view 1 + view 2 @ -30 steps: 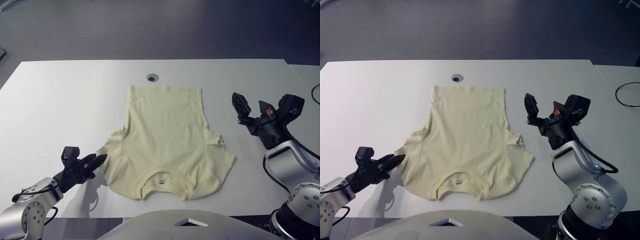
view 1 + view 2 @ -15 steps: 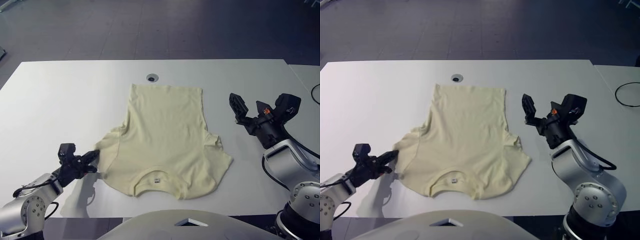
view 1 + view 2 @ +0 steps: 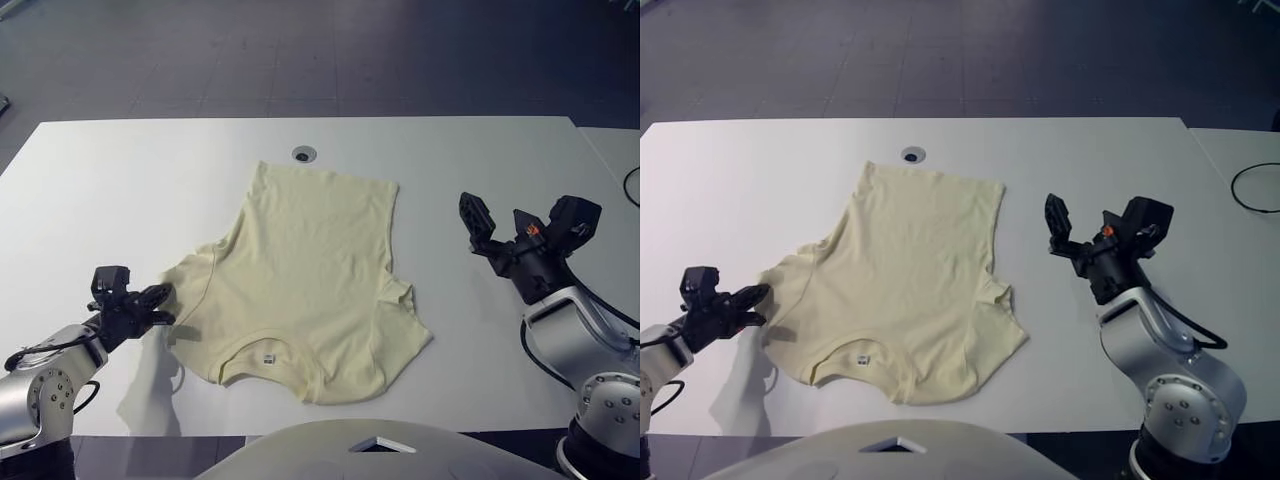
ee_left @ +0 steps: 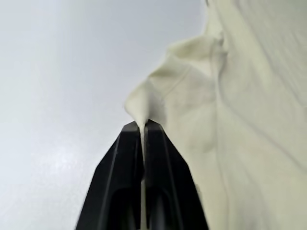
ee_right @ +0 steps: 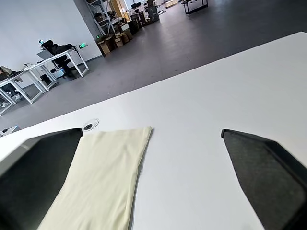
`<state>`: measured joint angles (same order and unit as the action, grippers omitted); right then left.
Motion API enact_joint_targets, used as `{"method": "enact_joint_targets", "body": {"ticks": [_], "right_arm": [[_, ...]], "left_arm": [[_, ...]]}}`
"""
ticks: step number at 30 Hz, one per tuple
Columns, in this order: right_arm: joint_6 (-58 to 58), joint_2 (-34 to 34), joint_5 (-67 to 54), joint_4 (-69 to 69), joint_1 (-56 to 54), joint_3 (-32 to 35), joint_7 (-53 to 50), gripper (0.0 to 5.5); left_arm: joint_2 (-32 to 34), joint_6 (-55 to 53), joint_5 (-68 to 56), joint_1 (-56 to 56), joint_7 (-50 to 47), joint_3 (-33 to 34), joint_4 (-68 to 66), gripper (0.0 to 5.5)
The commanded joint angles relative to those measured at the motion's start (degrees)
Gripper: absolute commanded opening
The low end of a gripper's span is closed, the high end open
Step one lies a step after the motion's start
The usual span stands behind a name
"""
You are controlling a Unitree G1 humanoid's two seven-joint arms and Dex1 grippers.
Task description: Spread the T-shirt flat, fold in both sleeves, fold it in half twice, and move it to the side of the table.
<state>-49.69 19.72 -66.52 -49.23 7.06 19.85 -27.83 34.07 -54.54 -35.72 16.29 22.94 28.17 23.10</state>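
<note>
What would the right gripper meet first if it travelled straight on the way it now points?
Probably bare table: the right gripper, jaws open, aims over the white top, with the T-shirt off to its left. Depth is unclear, so it might instead clear the far edge.

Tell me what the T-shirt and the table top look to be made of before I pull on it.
T-shirt: pale yellow knit cloth, likely cotton jersey, matte; it wrinkles softly and bunches to a peak where the left gripper pinches the sleeve. Table: white, smooth hard top, probably laminate, faint sheen; the exact material cannot be told.
</note>
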Motion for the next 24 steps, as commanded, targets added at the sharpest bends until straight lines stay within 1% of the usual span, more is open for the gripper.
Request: {"method": "enact_joint_targets", "body": {"ticks": [1, 4, 8, 14, 19, 24], "right_arm": [[2.03, -1.87, 1.52, -2.13, 2.47, -2.79, -1.53, 5.4], [3.43, -2.77, 2.96, -3.05, 3.83, -4.23, -2.26, 5.4], [4.66, -3.05, 4.3, -3.17, 4.43, -5.45, -2.39, 5.4], [5.76, -3.36, 5.52, -2.83, 4.96, -7.36, -2.02, 5.4], [5.67, -2.68, 5.22, -2.04, 3.52, -7.81, -1.88, 5.4], [5.38, -1.88, 4.46, -1.44, 2.81, -7.53, -1.72, 5.4]], "left_arm": [[2.33, -2.39, -0.19, -1.78, -0.57, -1.24, 4.78, 0.01], [4.15, -5.0, -0.84, -2.15, 0.0, -2.73, 8.52, 0.01], [5.53, -9.43, -2.6, -0.74, -0.02, -2.9, 14.93, 0.01], [5.14, -15.29, -6.15, -1.48, -0.99, -4.62, 21.58, 0.01], [0.73, -16.7, -5.9, -0.48, -4.91, -8.39, 25.0, 0.01], [-3.74, -18.93, -7.63, -1.83, -8.79, -8.86, 27.54, 0.01]]}}
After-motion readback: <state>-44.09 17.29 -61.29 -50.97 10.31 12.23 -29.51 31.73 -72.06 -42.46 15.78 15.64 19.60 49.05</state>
